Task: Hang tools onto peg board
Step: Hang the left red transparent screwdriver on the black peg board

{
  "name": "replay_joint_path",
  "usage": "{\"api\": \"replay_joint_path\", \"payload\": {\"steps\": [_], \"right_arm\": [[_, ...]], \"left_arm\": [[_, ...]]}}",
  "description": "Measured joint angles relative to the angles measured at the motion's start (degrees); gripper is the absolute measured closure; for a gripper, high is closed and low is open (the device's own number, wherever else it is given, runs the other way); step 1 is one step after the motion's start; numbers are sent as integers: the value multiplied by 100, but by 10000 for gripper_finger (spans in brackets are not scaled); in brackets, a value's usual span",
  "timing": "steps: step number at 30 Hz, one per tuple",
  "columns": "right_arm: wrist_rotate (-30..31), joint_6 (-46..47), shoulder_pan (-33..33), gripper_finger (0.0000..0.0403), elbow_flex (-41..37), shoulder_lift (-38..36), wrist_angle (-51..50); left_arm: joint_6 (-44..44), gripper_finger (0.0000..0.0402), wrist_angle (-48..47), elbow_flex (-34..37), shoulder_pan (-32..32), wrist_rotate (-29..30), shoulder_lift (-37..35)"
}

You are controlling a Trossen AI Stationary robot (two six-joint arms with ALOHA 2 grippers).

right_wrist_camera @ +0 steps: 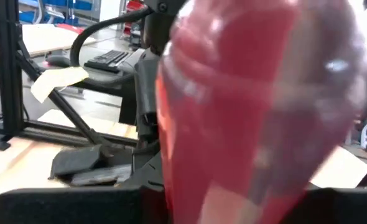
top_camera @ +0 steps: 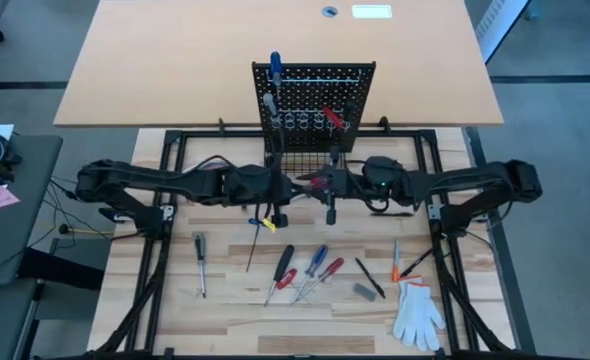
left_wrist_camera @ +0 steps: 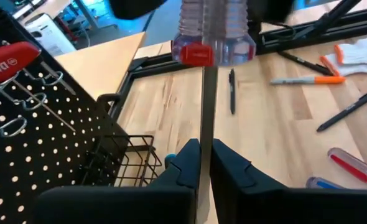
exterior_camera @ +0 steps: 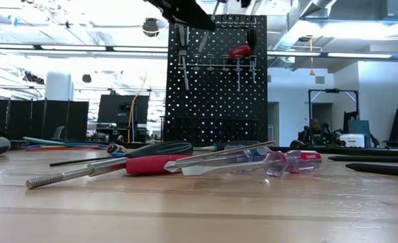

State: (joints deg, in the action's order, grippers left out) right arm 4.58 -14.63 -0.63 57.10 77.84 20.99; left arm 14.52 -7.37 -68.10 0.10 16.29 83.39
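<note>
Only a few tools hung on the peg board (top_camera: 315, 95) at top center; about six screwdrivers (top_camera: 318, 262) lay low on the table (top_camera: 235, 295). Left tool (left_wrist_camera: 204, 163) pinched a clear-handled driver's (left_wrist_camera: 213, 28) shaft mid-frame; right tool (right_wrist_camera: 190, 193) held its handle. Lab benches and monitors behind.

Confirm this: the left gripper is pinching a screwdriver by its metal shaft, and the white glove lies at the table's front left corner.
Wrong corner. The high view shows the white glove at the front right. The left gripper does pinch the screwdriver by its shaft.
</note>
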Motion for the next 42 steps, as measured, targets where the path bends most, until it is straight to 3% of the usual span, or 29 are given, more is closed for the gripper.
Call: {"api": "replay_joint_path", "payload": {"steps": [6, 11, 24, 33, 42], "right_arm": [[2, 130, 75, 292, -8, -180, -144], [76, 145, 68, 292, -4, -183, -109], [118, 86, 120, 291, -4, -183, -89], [306, -79, 64, 135, 3, -304, -485], [1398, -694, 756, 119, -2, -853, -660]], "left_arm": [[-26, 355, -297, 6, 0, -493, 18], [-25, 347, -314, 9, -35, -498, 25], [-17, 392, -233, 9, -157, -475, 29], [-178, 400, -289, 13, -157, -626, 33], [-312, 401, 137, 509, 49, -785, 33]]}}
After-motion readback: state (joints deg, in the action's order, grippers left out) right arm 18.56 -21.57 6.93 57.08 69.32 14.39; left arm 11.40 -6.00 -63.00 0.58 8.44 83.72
